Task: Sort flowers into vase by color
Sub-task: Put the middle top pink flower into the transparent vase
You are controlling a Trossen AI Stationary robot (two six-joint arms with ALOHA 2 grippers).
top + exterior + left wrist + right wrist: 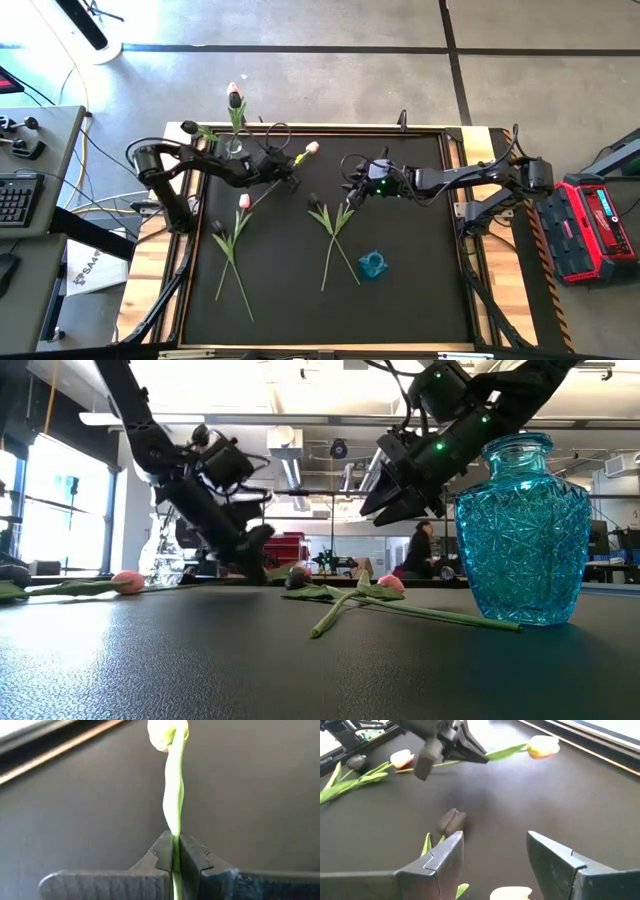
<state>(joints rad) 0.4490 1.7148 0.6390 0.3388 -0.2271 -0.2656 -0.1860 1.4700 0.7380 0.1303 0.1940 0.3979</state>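
A pale tulip (311, 148) is pinched by its green stem (173, 815) between the closed fingers of the left gripper (291, 183), which sits low over the black mat (420, 290) toward its far side; in the left wrist view the stem runs straight up out of the clamped fingertips (162, 852) to the yellowish-pink head. The right gripper (352, 196) is held above the middle of the mat with its fingers (442, 857) spread wide and nothing between them — a dark tulip head (452, 821) lies on the mat just beyond the fingers, and a pale head (511, 893) shows at the edge of that view. Seen from above, two crossed tulips (335, 225) with dark and pale heads lie near the mat's centre, just beside the right gripper, and another crossed pair (232, 240) — one pink head, one dark — lies toward the left side. A blue glass vase (373, 265) stands on the mat nearer the front, close to the tips of the centre stems, and no flower is seen in it. A clear vase (234, 146) at the far-left edge of the mat holds several tulips, pink and dark, close behind the left arm.
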